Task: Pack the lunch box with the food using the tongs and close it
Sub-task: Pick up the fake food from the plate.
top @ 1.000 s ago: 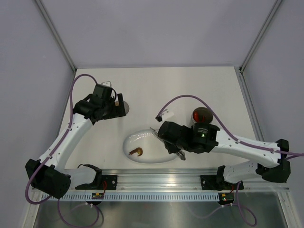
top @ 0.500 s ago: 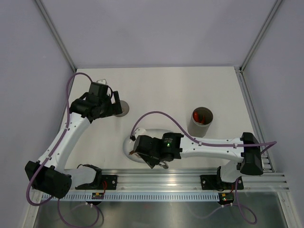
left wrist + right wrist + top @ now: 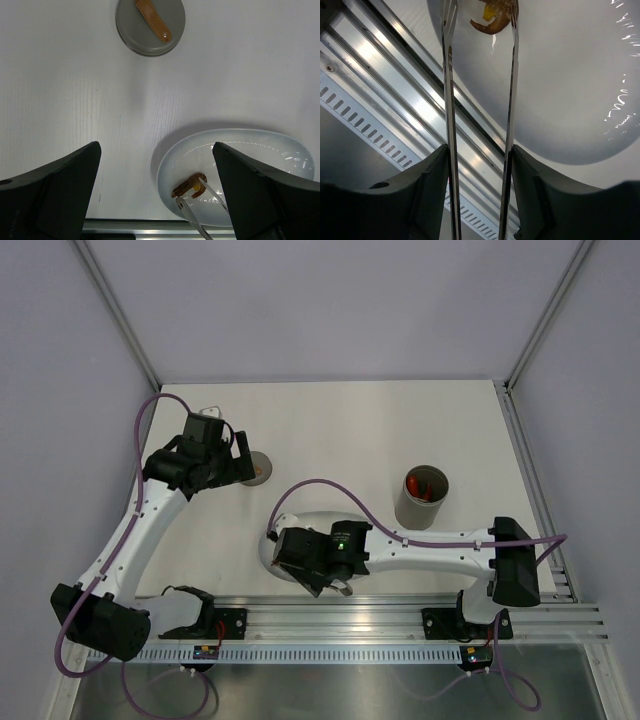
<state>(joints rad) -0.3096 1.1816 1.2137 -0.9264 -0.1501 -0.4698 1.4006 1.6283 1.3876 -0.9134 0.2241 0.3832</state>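
Right arm: since a second ago we see it swing away from the lunch box [image 3: 422, 498] and reach left across the near edge of the table, so it now lies over the white plate [image 3: 260, 150].
Left arm: it has hardly shifted and hangs over the table's left side, near the lid.
Plate: oval, white, at the near edge; in the top view it is mostly hidden under the right arm.
Lunch box: dark grey, upright and open, well to the right of the plate. With the arm gone we can see a red piece [image 3: 415, 483] inside it.
Lid: round and grey with a tan handle [image 3: 150, 27], flat on the table well apart from the lunch box.
Left gripper [image 3: 238, 468]: fingers spread wide, nothing between them.
Right gripper [image 3: 312, 565]: fingers pressed on both arms of the tongs [image 3: 512, 90], holding them.
Tongs: tips apart, one on each side of the food piece on the plate. We cannot tell whether they touch it.
Food piece [image 3: 492, 22]: small, brown and orange, the only one we can see on the plate.
Meaning: we judge one delivery done and the next pickup set up. The tongs must squeeze on this piece before lifting, and the lid is not yet on.
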